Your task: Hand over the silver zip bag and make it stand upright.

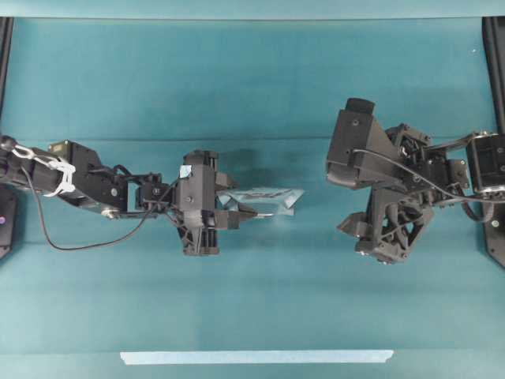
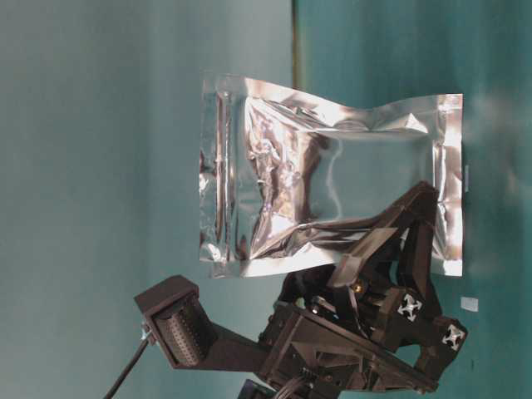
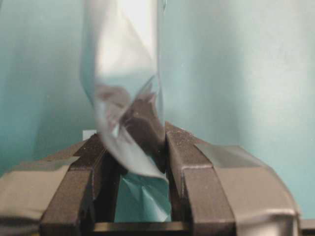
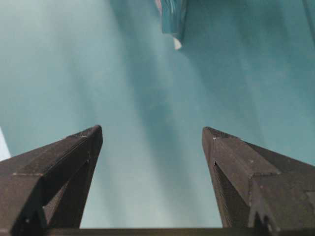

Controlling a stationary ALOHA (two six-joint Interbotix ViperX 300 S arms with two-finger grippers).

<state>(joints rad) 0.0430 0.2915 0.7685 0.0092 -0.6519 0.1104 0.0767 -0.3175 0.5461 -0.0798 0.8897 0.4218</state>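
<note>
The silver zip bag (image 1: 267, 197) is a crinkled foil pouch held off the teal table, seen edge-on from overhead. In the table-level view its broad face (image 2: 332, 191) shows with the sealed edges flat. My left gripper (image 1: 237, 212) is shut on one edge of the bag; in the left wrist view the foil (image 3: 123, 73) rises from between the fingers (image 3: 194, 162). My right gripper (image 1: 341, 201) is open and empty, well to the right of the bag. In the right wrist view (image 4: 152, 132) only table shows between its fingers, with the bag (image 4: 172, 14) far off at the top.
A long pale tape strip (image 1: 256, 357) lies along the table's front edge. A small white tape scrap (image 2: 470, 304) lies on the table near the bag. Black frame posts (image 1: 493, 63) stand at the sides.
</note>
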